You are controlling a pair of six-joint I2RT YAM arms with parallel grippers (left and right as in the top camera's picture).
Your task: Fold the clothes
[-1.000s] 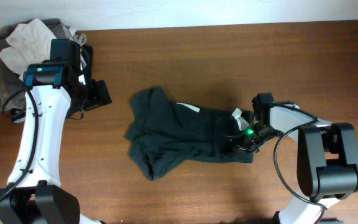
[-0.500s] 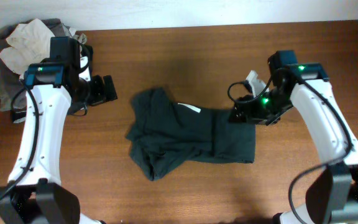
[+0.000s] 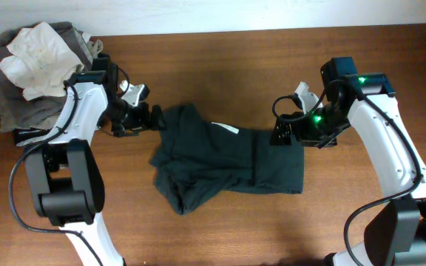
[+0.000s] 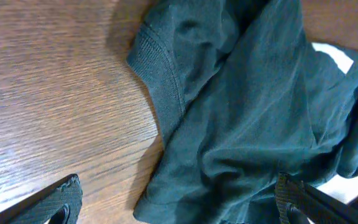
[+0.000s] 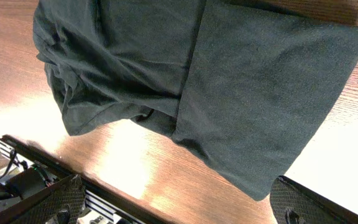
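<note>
1. Overhead view. The garment (image 3: 224,166), dark green, lies on the worktop (image 3: 220,66) between the two arms. The left fingers (image 3: 151,117) are at its crumpled end, by the upper corner. The right fingers (image 3: 282,134) are at the opposite end, by the upper corner of a flatter panel. Finger gap and contact w/ the cloth cannot be told from this view. A clothes pile (image 3: 35,63) lies well apart from the garment, on the far side of the left fingers. It is shown in no other view.

2. Left wrist view. The left fingers are seen spread wide apart, one at each lower corner of the frame, w/ nothing clamped. The garment's edge lies between them and the cloth extends ahead. Details shown here only:
- a ribbed hem (image 4: 157,81) ahead of the fingers, resting on bare wood;
- heavy creasing across the cloth.
A white label (image 4: 334,56) is seen ahead, toward one finger's side.

3. Right wrist view. The right fingers are likewise seen spread apart and clamped on nothing. Bare worktop lies between them. The garment lies ahead, its nearest corner just beside one finger; contact cannot be told. A straight fold edge, approx. mid-cloth, separates the flat panel from the creased part.
</note>
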